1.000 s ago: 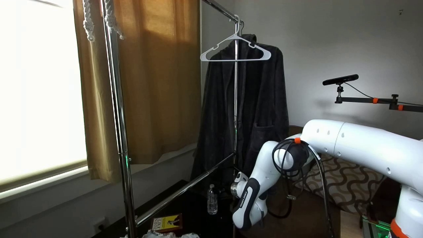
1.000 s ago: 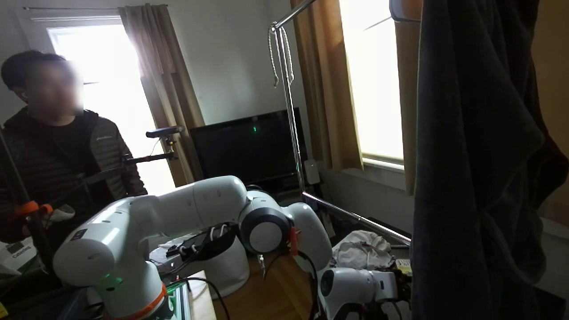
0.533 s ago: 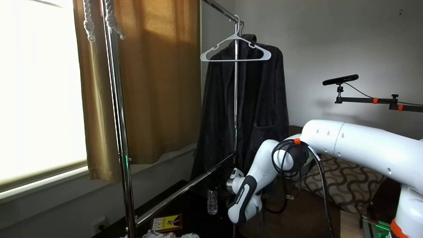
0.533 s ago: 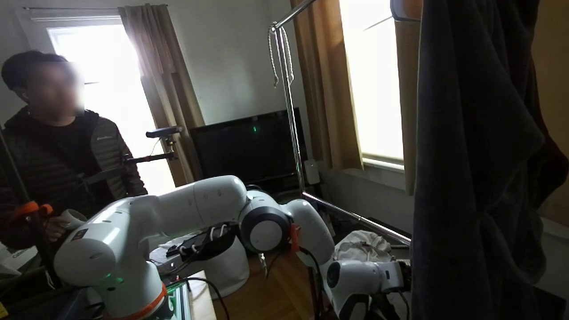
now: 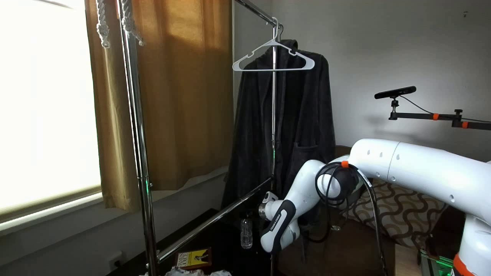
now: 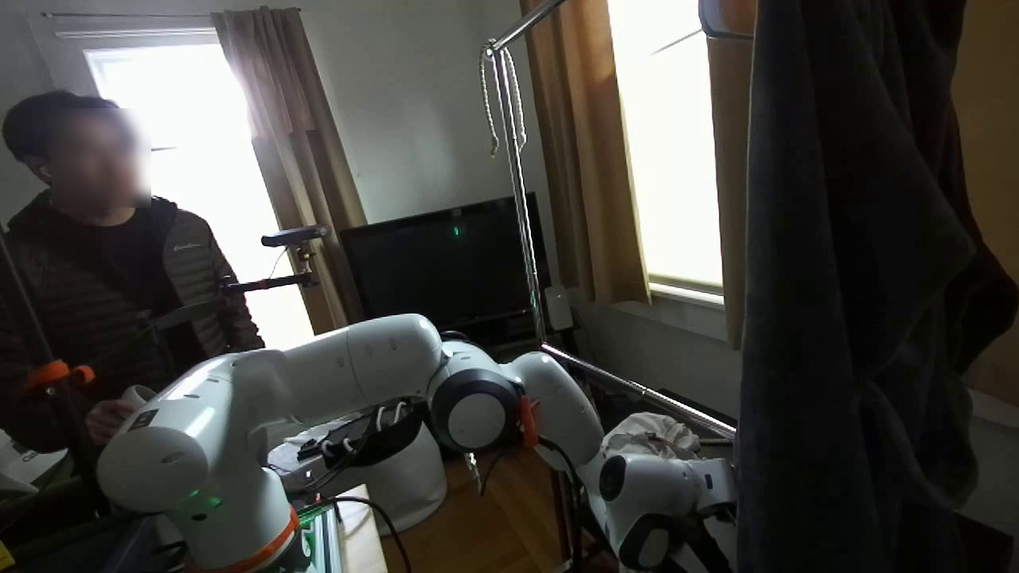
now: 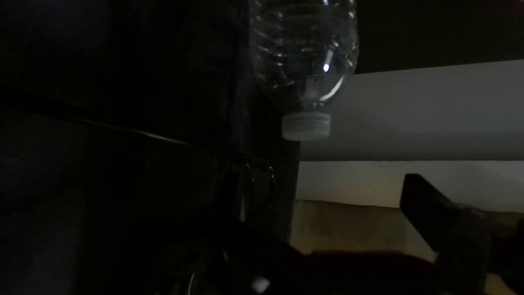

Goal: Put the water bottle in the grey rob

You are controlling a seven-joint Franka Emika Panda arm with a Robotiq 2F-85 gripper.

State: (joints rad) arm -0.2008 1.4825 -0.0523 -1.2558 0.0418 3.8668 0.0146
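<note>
The water bottle [image 5: 246,234] stands upright on a dark surface, clear with its top part hidden by my dark gripper [image 5: 251,213] in an exterior view. In the wrist view, which stands upside down, the bottle [image 7: 305,53] hangs in from the top with its pale cap [image 7: 306,126] pointing down. My gripper [image 7: 335,176] is open there. One finger [image 7: 428,211] shows clearly; the opposite one is very dark. The cap is short of the gap between them. The grey robe [image 5: 247,130] hangs behind the gripper; in an exterior view the robe [image 6: 844,318] hides gripper and bottle.
A metal rack post [image 5: 135,115] and low crossbar [image 5: 215,219] stand near the arm. A white hanger [image 5: 274,70] hangs before the robe. A yellow book [image 5: 193,258] and a crumpled white cloth [image 6: 653,436] lie close by. A person [image 6: 103,263] stands behind the robot base.
The hand has moved left and slightly up in an exterior view, from beside the bottle to over its cap. In both exterior views the robe hangs unchanged. The bottle has not visibly moved.
</note>
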